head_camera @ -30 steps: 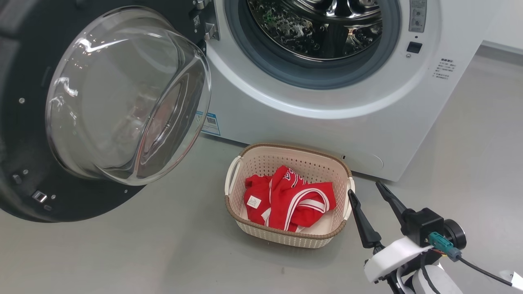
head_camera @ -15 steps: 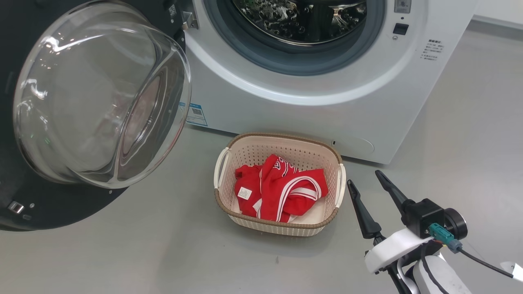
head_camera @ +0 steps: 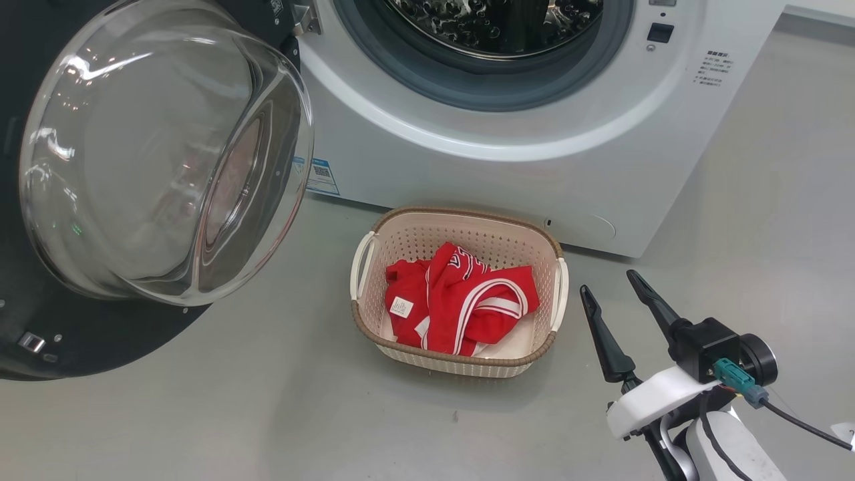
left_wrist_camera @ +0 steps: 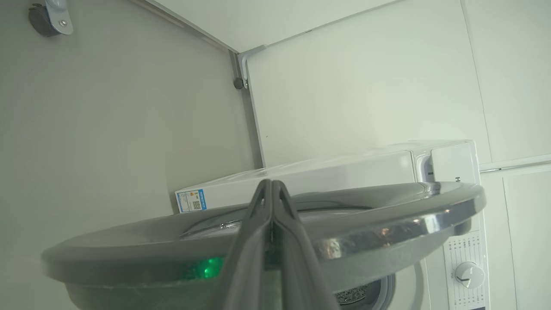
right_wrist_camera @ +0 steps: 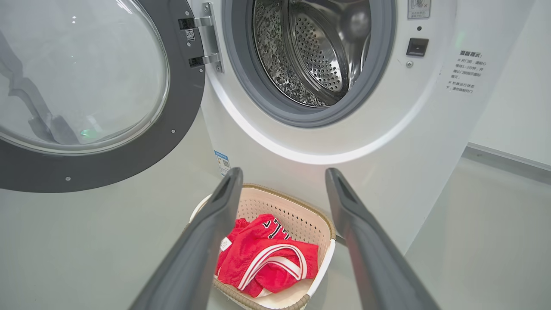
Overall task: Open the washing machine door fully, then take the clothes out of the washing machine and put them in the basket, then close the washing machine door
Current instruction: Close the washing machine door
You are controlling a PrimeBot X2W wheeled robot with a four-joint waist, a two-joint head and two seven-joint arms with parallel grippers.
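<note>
**In the basket [head_camera: 434, 244]: the clothes [head_camera: 461, 307], door [head_camera: 160, 167] wide open**

At the centre of my head view the basket stands on the grey floor [head_camera: 234, 401], just below the white front of the machine [head_camera: 467, 180]. The clothes lie crumpled inside it, red with white stripes, a small white label turned up on the left of the heap. The door fills the upper left of the frame, its glass bowl bulging toward me and its black rim running off the left edge. It hangs from a metal hinge [right_wrist_camera: 206, 38] near the top of the right wrist view. The drum [right_wrist_camera: 318, 47] sits at the top centre there, bare steel in the part I can see. At the lower right of the head view my right gripper [head_camera: 608, 282] hovers over the floor, just right of the basket and apart from it, fingers spread wide and empty. In the left wrist view my left gripper [left_wrist_camera: 272, 189] rises from the bottom centre, fingers pressed together on nothing, crossing the door's rim. Whether it touches the rim I cannot tell.
</note>
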